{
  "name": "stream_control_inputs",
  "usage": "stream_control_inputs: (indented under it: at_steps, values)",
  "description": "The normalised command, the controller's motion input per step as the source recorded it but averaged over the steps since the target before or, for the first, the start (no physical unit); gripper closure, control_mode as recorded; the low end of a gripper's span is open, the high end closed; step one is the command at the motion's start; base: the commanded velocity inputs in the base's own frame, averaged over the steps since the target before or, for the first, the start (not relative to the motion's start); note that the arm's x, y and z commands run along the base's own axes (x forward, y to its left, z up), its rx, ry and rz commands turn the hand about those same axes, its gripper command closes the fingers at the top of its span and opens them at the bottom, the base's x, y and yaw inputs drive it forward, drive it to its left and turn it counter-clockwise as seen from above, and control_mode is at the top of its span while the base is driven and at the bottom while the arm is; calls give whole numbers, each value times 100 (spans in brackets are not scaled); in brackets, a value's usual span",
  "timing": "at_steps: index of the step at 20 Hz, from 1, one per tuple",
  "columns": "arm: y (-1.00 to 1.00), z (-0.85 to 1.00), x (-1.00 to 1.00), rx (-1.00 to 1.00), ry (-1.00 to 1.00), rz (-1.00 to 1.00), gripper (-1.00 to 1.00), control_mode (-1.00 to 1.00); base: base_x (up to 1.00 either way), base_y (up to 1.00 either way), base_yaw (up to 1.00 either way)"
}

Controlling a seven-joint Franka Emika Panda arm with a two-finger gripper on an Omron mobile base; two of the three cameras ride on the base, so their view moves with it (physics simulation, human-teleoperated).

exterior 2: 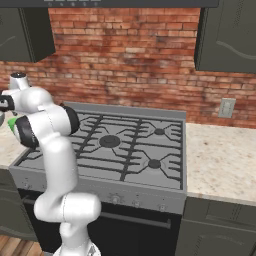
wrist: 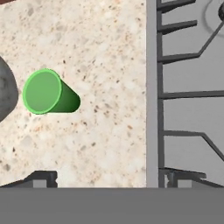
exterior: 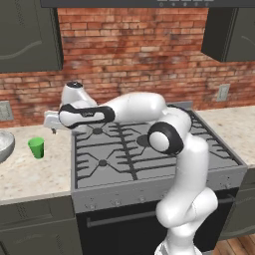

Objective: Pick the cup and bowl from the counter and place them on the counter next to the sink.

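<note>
Two task items at left of left base view: cup (exterior: 36, 148) upright on counter (exterior: 30, 174), bowl (exterior: 5, 145) just beside it at frame edge. Gripper (exterior: 54, 130) up and right of cup, near stove (exterior: 144, 149) edge, apart from both. Finger tips (wrist: 43, 177) wide apart at bottom of hand view, clamping nothing.

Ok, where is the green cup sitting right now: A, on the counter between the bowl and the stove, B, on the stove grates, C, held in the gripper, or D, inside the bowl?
A: the cup stands on the counter, between the bowl and the stove.
</note>
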Motion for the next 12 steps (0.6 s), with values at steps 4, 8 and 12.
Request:
stream_control_inputs:
  at_steps: [4, 8, 12]
  values:
    - [15, -4, 15, 0, -2, 4, -100, -100, 0, 0, 0]
    - [25, -3, 22, 0, -3, 0, -100, -100, 0, 0, 0]
    - [30, -10, 26, 0, -5, 0, -100, -100, 0, 0, 0]
